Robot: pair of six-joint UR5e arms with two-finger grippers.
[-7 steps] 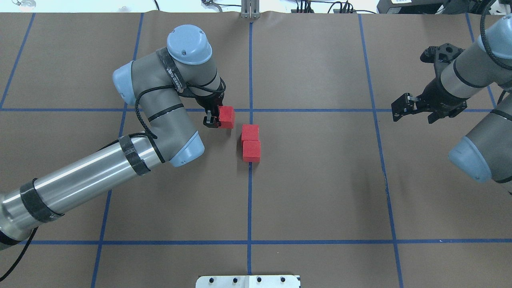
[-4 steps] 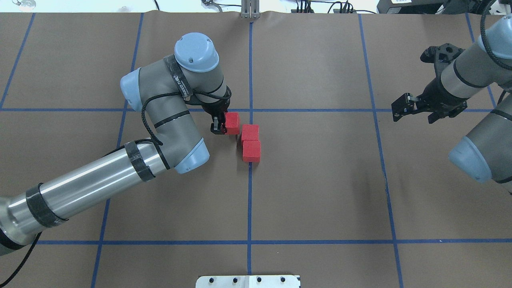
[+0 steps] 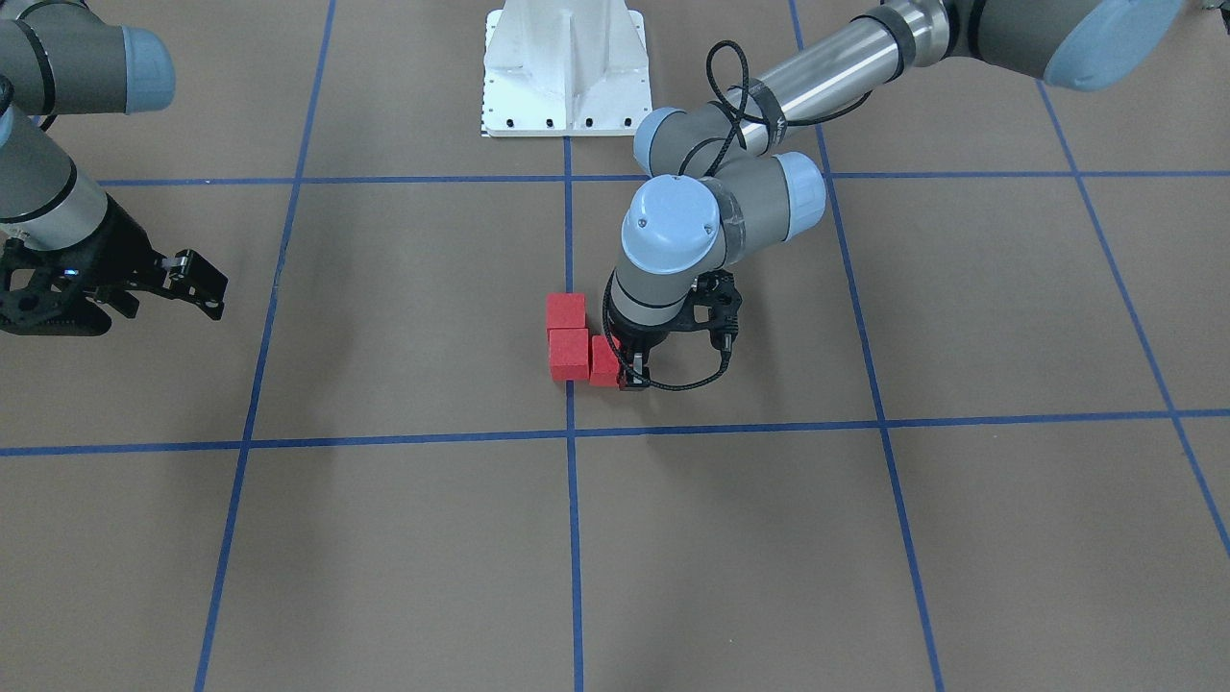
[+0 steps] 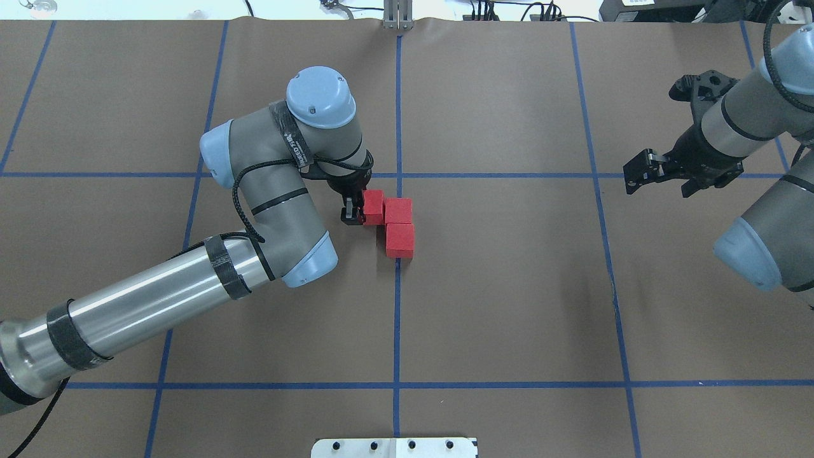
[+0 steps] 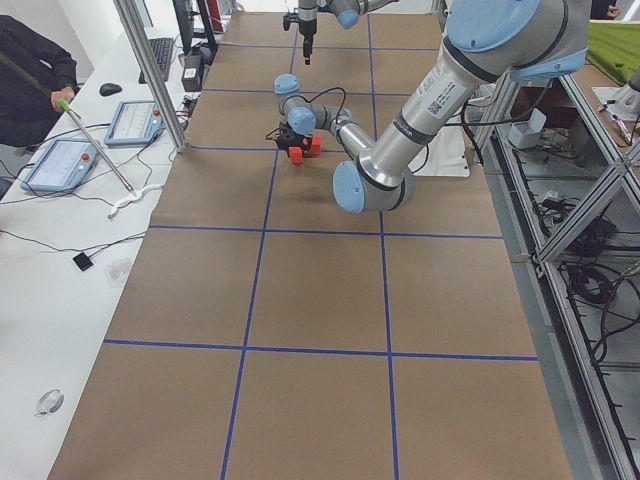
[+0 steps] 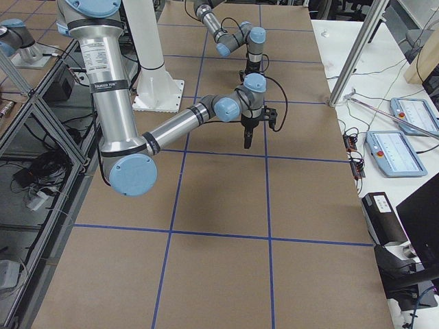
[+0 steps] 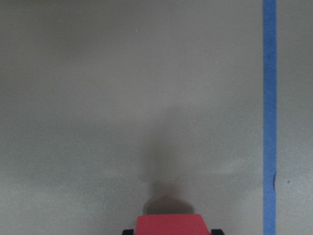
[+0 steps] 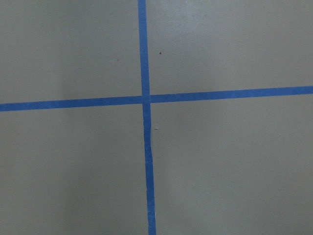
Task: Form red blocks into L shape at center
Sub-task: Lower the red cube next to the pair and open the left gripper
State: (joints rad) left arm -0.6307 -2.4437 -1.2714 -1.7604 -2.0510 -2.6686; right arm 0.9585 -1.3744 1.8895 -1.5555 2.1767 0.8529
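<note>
Brown gridded surface [image 4: 509, 286], center: left tool [image 4: 359, 208] clamped on red block [image 4: 375, 207], flush beside farther of two paired red blocks [image 4: 399, 210] on blue tape line [image 4: 397, 305]. Right tool [image 4: 664, 177] well apart, spread wide.

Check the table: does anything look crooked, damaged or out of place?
Nothing stands out. Two red blocks sit in a straight pair on the blue line; the left hand holds the third block beside one end, making an L. The right hand hangs off to the side.

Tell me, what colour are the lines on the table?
Blue. The tape lines show best in the overhead view.
</note>
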